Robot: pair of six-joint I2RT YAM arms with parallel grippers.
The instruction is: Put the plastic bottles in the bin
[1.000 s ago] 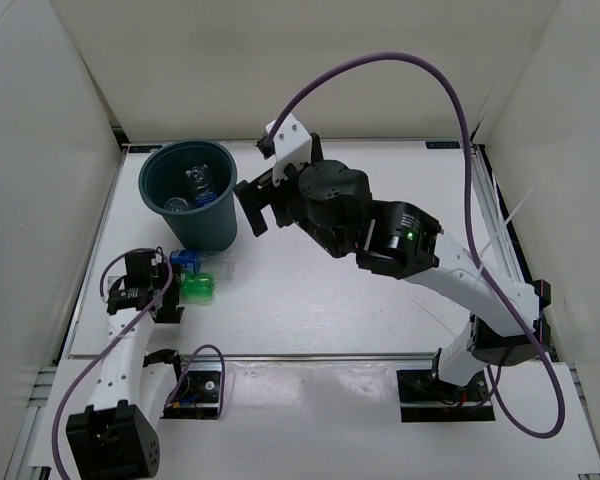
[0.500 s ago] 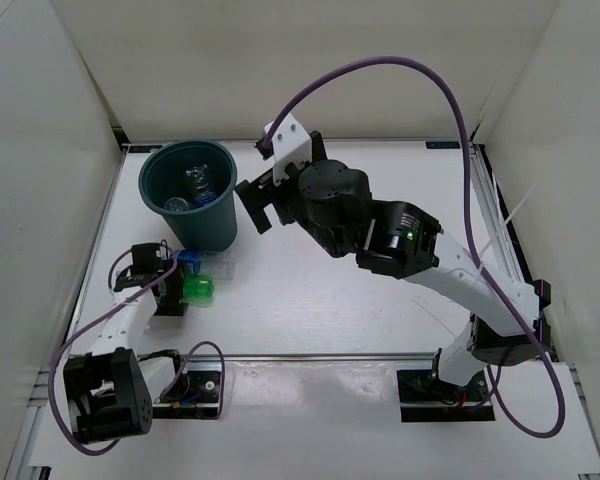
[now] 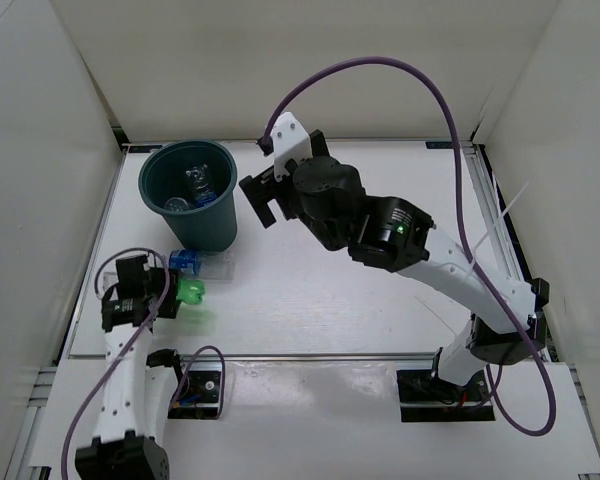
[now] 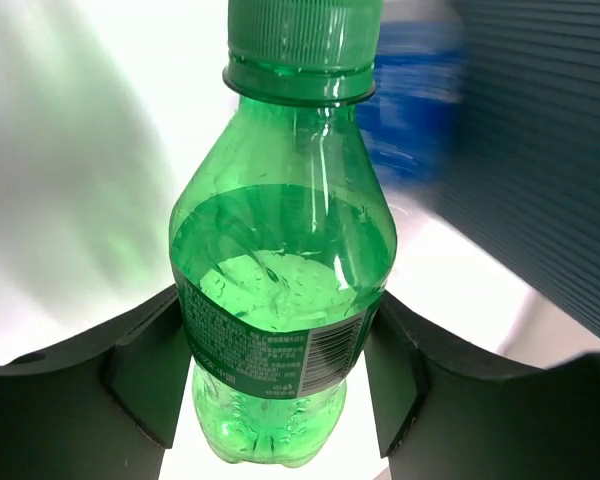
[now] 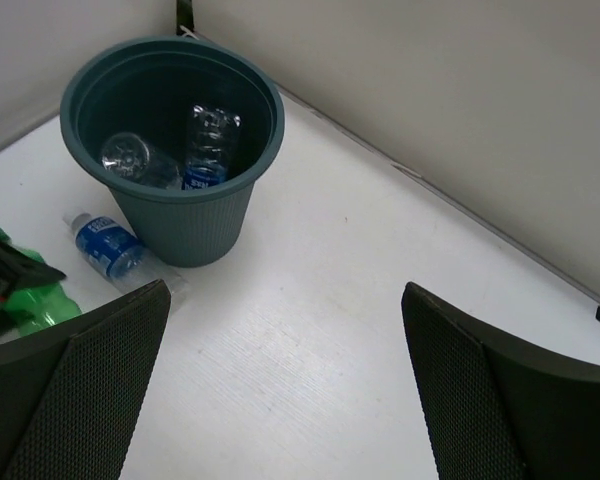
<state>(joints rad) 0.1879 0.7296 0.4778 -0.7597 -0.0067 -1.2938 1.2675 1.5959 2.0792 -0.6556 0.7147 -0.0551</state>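
Observation:
My left gripper (image 4: 276, 345) is shut on the green bottle (image 4: 280, 290), its pads pressed against both sides of the labelled body, cap pointing away. In the top view this green bottle (image 3: 190, 291) and left gripper (image 3: 178, 293) are at the table's front left. A clear bottle with a blue label (image 3: 186, 262) lies on the table against the foot of the bin (image 3: 150, 195). Two clear bottles (image 5: 208, 145) lie inside the bin (image 5: 180, 220). My right gripper (image 5: 285, 400) hangs open and empty high over the table, right of the bin.
White walls enclose the table on the left, back and right. The right arm with its purple cable (image 3: 380, 65) arches over the table's middle. The left arm's cable (image 3: 115, 262) loops beside its wrist.
My left gripper's jaws have closed onto the green bottle, and the bottle has shifted slightly left with the wrist. The right arm has barely moved and stays open.

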